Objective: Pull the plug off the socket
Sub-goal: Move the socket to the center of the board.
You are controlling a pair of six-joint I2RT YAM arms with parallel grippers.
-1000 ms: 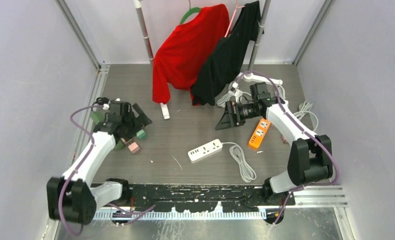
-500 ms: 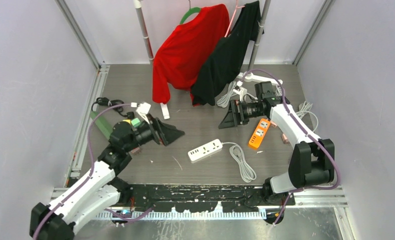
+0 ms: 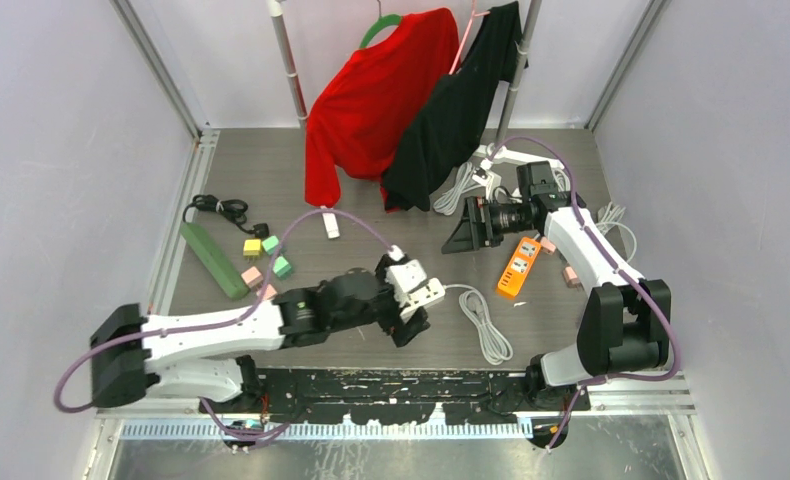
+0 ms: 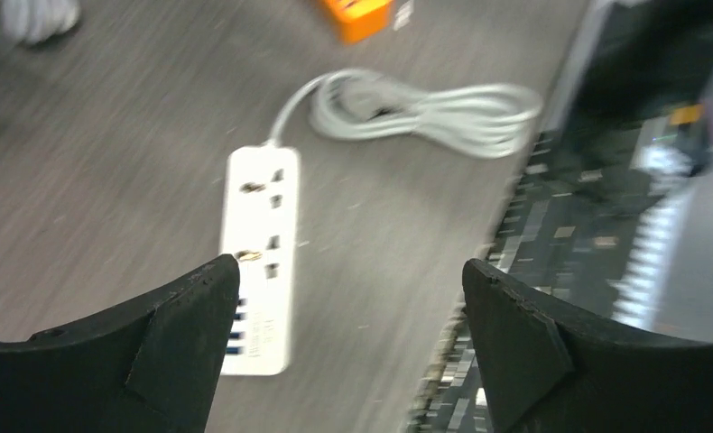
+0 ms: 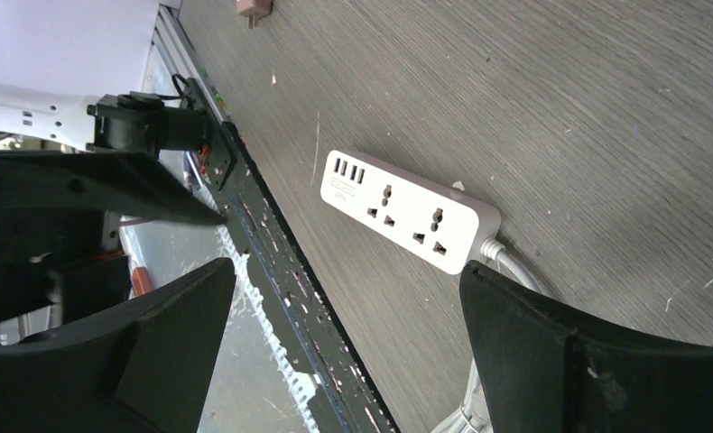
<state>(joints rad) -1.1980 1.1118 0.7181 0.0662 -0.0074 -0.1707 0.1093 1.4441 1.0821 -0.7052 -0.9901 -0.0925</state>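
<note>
A white power strip (image 3: 434, 293) lies at the table's middle, also in the left wrist view (image 4: 258, 262) and the right wrist view (image 5: 407, 212). Its sockets look empty; no plug shows in them. My left gripper (image 3: 414, 322) hovers open just over the strip's near-left end, nothing between its fingers (image 4: 353, 280). My right gripper (image 3: 458, 238) hangs open further back, above the floor between the strip and the black garment, facing the strip (image 5: 348, 280). Any plug seated in a socket is not made out.
The strip's coiled white cable (image 3: 486, 325) lies to its right, an orange power strip (image 3: 518, 267) beyond. A green strip (image 3: 214, 260) and small coloured adapters (image 3: 271, 243) lie left. Red (image 3: 371, 95) and black (image 3: 456, 110) garments hang at the back, white cables (image 3: 476, 175) beneath.
My left arm swung from the adapters at the far left across to the middle, and now sits over the white strip. The right gripper drifted slightly back and right, still open.
</note>
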